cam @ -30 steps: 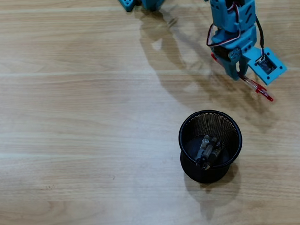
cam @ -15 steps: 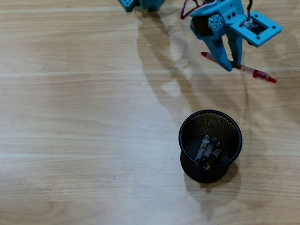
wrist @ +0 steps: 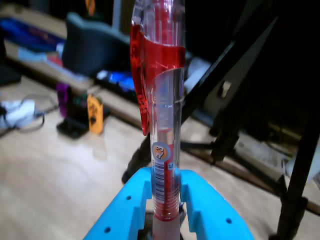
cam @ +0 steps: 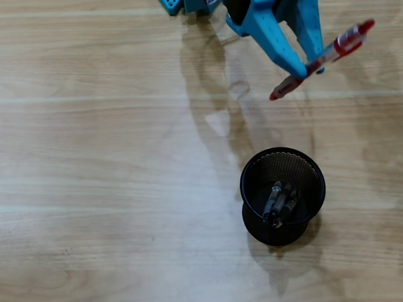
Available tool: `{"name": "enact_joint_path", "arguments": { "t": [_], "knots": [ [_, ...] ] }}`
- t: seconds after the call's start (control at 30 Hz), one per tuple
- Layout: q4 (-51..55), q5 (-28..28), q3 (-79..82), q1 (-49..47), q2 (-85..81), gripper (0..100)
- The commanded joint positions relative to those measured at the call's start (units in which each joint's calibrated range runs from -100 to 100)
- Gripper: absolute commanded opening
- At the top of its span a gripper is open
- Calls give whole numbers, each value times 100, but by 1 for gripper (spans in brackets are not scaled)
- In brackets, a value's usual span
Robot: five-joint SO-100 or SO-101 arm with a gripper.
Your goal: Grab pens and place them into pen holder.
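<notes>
1. Wood-grain tabletop (cam: 89,161) is bare on the left in the overhead view; nothing loose lies on it.
2. Pen holder (cam: 281,163) stands upright at near centre-right, with other pens (cam: 279,202) already inside, leaning on its wall.
3. Far right: the blue fingers (cam: 303,71) are clamped on the red and clear pen (cam: 340,43), lifted off the tabletop, apart from the holder.
4. Wrist view: the pen (wrist: 162,125) stands up between both fingers, gripped at its lower barrel, presumably to leave length free for tipping in.
5. Judgement: carry stage; the last pen is not yet over the rim.
</notes>
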Motion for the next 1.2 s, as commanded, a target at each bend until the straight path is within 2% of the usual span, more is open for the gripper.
{"name": "enact_joint_path", "arguments": {
  "t": [0.0, 0.2, 0.5, 0.83, 1.03, 1.17],
  "knots": [
    [-670, -258, -116, 203, -268, 2],
    [-1499, -462, -98, 258, 132, 2],
    [-2146, -724, -88, 249, 1015, 2],
    [-2356, -839, 65, 295, 1975, 2],
    [-3814, -844, 1142, 368, 2204, 2],
    [-4178, -844, 1486, 460, 2204, 2]
  ]
}}
